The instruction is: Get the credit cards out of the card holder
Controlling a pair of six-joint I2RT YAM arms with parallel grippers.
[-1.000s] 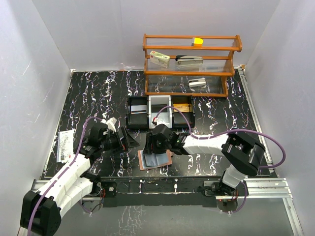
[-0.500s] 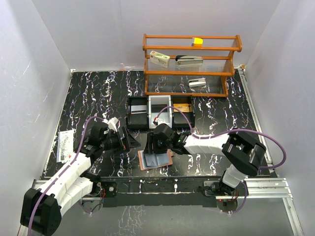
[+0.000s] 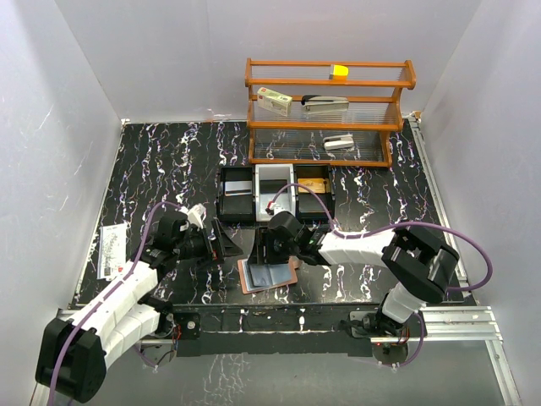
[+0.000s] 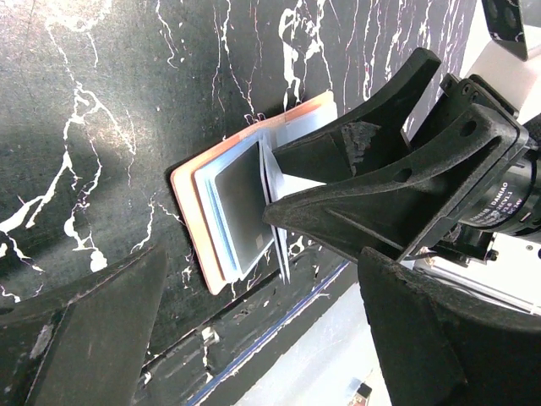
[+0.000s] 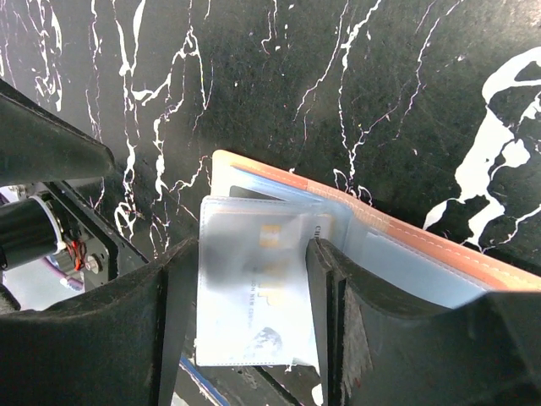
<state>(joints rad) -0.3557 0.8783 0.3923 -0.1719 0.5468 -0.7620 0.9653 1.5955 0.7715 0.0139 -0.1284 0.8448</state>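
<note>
The card holder (image 3: 268, 276) lies open near the table's front edge, salmon outside (image 5: 439, 245) and pale blue inside (image 4: 226, 210). Clear plastic sleeves stand up from its fold. One sleeve holds a credit card (image 5: 262, 279) with a gold chip. My right gripper (image 5: 249, 254) is over the holder, open, its fingers on either side of that sleeve; its right finger (image 5: 325, 288) lies against the sleeve's edge. The right gripper (image 4: 272, 188) also shows in the left wrist view, reaching in above the holder. My left gripper (image 3: 226, 245) hovers wide open just left of the holder, nothing between its fingers (image 4: 84, 338).
Three small trays (image 3: 237, 205) stand in a row behind the holder. Against the back wall is a wooden shelf (image 3: 330, 127) with small items. A paper packet (image 3: 112, 249) lies at the table's left edge. The table's front edge (image 4: 279, 309) runs close to the holder.
My right gripper has eased its jaws slightly wider and shifted a little to the right, over the holder. The left gripper has crept slightly toward the holder.
</note>
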